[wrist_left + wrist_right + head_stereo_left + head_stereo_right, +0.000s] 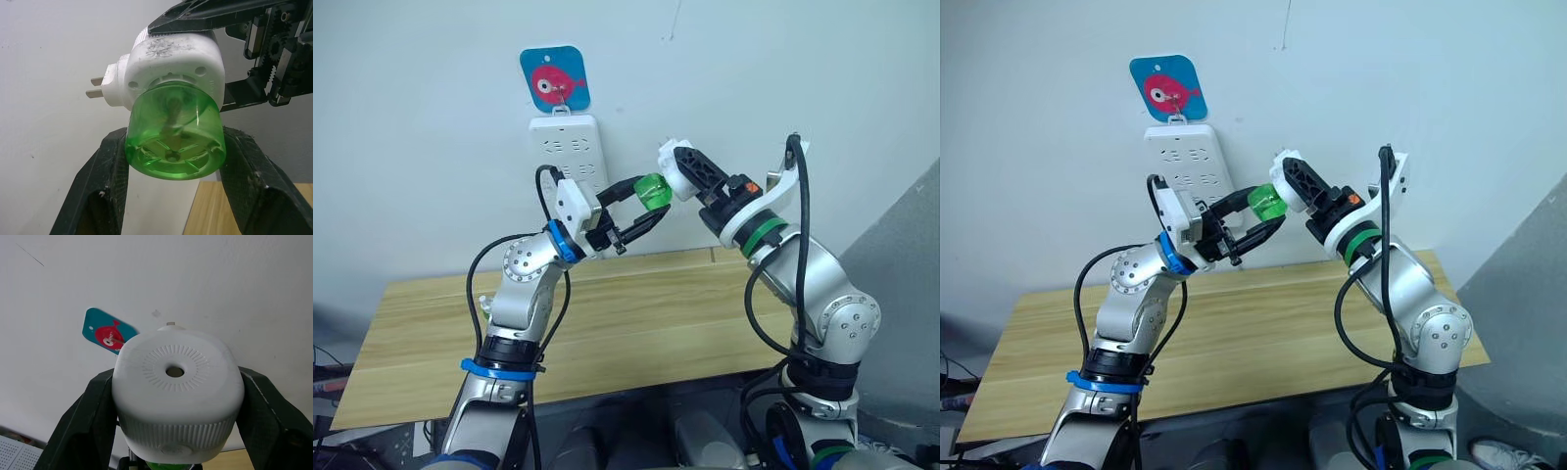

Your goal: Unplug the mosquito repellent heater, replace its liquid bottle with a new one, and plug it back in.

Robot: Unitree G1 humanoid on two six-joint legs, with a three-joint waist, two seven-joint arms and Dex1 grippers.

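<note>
The white mosquito repellent heater [670, 160] hangs in the air in front of the wall, with my right gripper [683, 168] shut on its sides. Its round vent hole faces the right wrist camera [174, 371]. Two metal prongs [96, 87] stick out bare, clear of any socket. A green translucent liquid bottle [175, 133] is still seated in the heater's underside. My left gripper [649, 202] reaches in from the left, and its black fingers [110, 166] press against both sides of the bottle [653, 190].
A tall white power strip [570, 147] hangs on the wall under a blue card with a red fish [555, 80], just left of the grippers. Below is a wooden table [636, 323]. A grey panel [913, 294] stands at the right.
</note>
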